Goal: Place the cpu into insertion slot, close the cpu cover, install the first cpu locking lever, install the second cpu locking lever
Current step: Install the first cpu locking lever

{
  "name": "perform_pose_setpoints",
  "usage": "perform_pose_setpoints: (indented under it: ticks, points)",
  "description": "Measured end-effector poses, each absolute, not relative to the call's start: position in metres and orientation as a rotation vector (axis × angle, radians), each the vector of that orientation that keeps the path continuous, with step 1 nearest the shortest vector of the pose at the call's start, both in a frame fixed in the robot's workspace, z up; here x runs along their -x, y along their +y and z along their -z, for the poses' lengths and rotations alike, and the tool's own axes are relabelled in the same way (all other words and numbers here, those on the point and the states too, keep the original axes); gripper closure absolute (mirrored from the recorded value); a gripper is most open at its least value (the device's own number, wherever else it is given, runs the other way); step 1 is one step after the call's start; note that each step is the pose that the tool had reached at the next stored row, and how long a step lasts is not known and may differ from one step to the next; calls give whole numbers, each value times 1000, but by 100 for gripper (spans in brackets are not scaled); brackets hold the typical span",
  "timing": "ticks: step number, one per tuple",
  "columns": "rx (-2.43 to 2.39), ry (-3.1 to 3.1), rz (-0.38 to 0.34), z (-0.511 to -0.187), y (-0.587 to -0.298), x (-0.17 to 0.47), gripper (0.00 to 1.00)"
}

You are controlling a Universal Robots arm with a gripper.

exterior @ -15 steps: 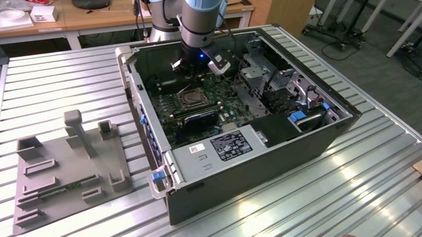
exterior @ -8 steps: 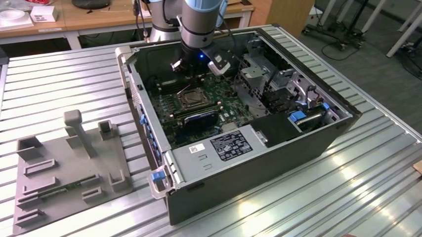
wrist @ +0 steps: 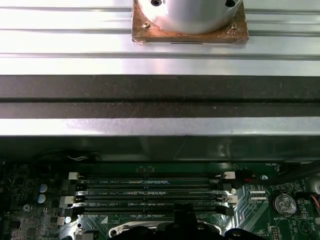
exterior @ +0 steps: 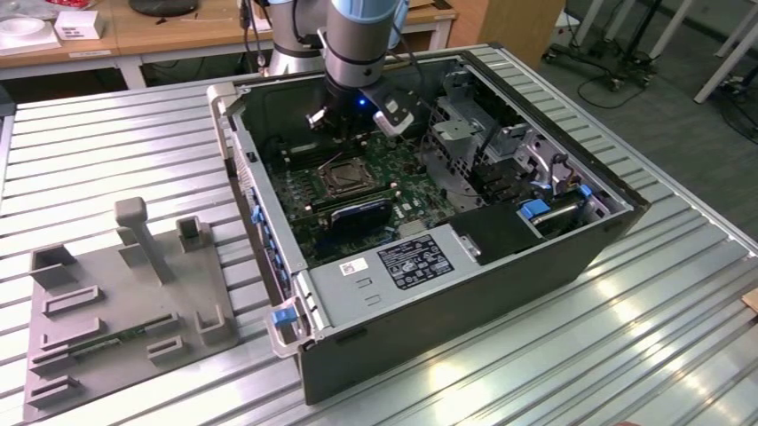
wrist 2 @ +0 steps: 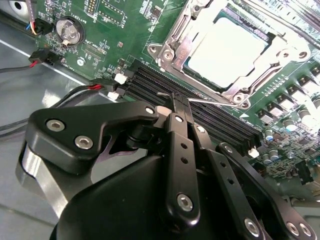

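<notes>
In the second wrist view the pale cpu [wrist 2: 227, 47] lies in the insertion slot [wrist 2: 240, 97] on the green board. The silvery cpu cover [wrist 2: 175, 50] lies flat around it. A thin wire locking lever [wrist 2: 210, 101] runs along the socket's edge beside the black memory slots. My gripper [wrist 2: 176, 100] is shut, and its tips sit right at the free end of that lever. Whether they pinch the wire I cannot tell. In the exterior view the gripper [exterior: 353, 124] hangs inside the open computer case, just behind the socket [exterior: 344, 177].
The case walls [exterior: 243, 169] and a drive cage [exterior: 474, 142] hem in the board. Long memory slots [wrist: 150, 192] lie between the socket and the case wall. A coin cell [wrist: 283, 202] and cables sit nearby. A grey fixture plate [exterior: 119, 293] lies on the slatted table.
</notes>
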State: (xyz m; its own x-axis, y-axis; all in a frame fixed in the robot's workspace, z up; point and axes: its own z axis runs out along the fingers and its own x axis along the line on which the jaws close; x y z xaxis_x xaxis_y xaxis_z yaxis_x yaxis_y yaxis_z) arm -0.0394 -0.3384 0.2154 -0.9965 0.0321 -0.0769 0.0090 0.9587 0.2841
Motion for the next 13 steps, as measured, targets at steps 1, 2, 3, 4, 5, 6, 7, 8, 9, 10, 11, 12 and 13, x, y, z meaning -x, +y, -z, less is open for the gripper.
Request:
perform_pose_setpoints:
  ticks: [1,2,3,4,5,6,7,8,9,10,11,12,13]
  points:
    - [-32,3029,-439,-215,-338,39,89]
    - [-32,3029,-438,-215,-338,39,89]
    - [-32,3029,-438,-215,-338,39,89]
    - [-32,3029,-438,-215,-338,39,89]
    - [-32,3029,-438,-215,-338,39,89]
    - [-32,3029,-438,-215,-338,39,89]
    - [-32,3029,-439,-215,-338,39,89]
    - [-32,3029,-438,-215,-338,39,89]
    - [-32,3029,-438,-215,-338,39,89]
    - [-32,3029,-438,-215,-338,39,89]
    - [-32,3029,-439,-214,-338,39,89]
    - [-32,3029,-439,-214,-338,39,89]
    - [-32,3029,-439,-214,-338,39,89]
